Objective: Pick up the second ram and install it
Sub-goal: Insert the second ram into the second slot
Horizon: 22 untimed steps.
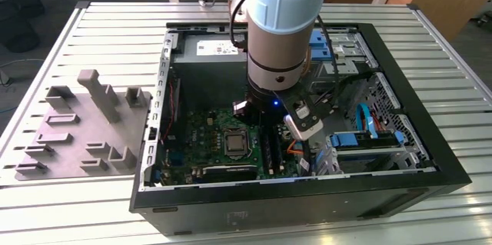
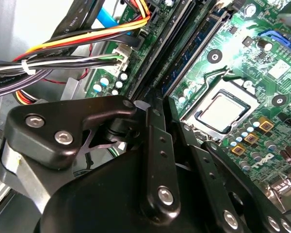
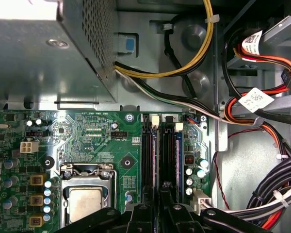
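I have the arm [image 1: 280,26] reaching straight down into the open computer case [image 1: 400,101], which lies on its side on the slatted metal counter [image 1: 100,31]. The gripper [image 3: 157,206] sits low over the motherboard [image 3: 94,133], right above the long black memory slots [image 3: 150,155], just beside the CPU socket [image 3: 87,194]. In both wrist views its black linkages crowd together over the slots, and the jaws stand slightly apart, but I cannot tell whether they hold anything. A green stick with dark chips, which I take for the second ram [image 2: 196,46], stands in a slot ahead of the gripper in the second wrist view. On the exterior view's left, the grey plastic tray [image 1: 77,135] rests on the counter beside the case. Bundled cables [image 2: 72,58] run past the slots.
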Motion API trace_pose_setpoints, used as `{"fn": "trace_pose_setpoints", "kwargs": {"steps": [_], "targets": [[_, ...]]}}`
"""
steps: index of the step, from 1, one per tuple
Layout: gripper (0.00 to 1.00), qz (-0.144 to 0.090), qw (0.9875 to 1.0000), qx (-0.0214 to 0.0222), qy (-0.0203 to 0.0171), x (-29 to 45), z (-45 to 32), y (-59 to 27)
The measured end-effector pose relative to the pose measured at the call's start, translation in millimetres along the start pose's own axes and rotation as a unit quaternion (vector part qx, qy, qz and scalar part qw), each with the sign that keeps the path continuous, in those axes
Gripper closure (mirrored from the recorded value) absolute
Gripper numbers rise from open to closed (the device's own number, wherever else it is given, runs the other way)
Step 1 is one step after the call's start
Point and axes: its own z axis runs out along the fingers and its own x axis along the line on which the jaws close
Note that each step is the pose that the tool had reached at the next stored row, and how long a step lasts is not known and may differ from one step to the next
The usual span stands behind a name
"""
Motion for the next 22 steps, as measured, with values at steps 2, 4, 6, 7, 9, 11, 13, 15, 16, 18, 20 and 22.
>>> {"fn": "trace_pose_setpoints", "kwargs": {"steps": [2, 4, 6, 7, 9, 11, 13, 15, 16, 18, 20, 22], "targets": [[0.80, 0.000, 1.0000, 0.0001, 0.0000, -0.1, -2.4, 0.2], [0.80, 0.000, 1.0000, -0.0001, 0.0000, -0.4, -7.1, 0.5], [0.80, 0.000, 1.0000, -0.0001, 0.0000, -0.7, -13.0, 0.9], [0.80, 0.000, 1.0000, -0.0001, 0.0000, -0.9, -15.8, 1.1], [0.80, 0.000, 1.0000, -0.0001, 0.0000, -1.1, -18.9, 1.4], [0.80, 0.000, 1.0000, -0.0002, -0.0001, -1.1, -19.0, 1.4], [0.80, 0.000, 1.0000, -0.0002, -0.0001, -1.1, -19.1, 1.4], [0.80, 0.000, 1.0000, -0.0001, 0.0000, -1.1, -19.3, 1.4], [0.80, 0.000, 1.0000, -0.0001, 0.0000, -1.1, -19.3, 1.4], [0.81, 0.000, 1.0000, -0.0001, 0.0000, -1.1, -19.4, 1.4], [0.87, 0.000, 1.0000, -0.0001, 0.0000, -1.1, -19.5, 1.4], [0.89, 0.000, 1.0000, -0.0001, 0.0000, -1.1, -19.6, 1.4]]}}
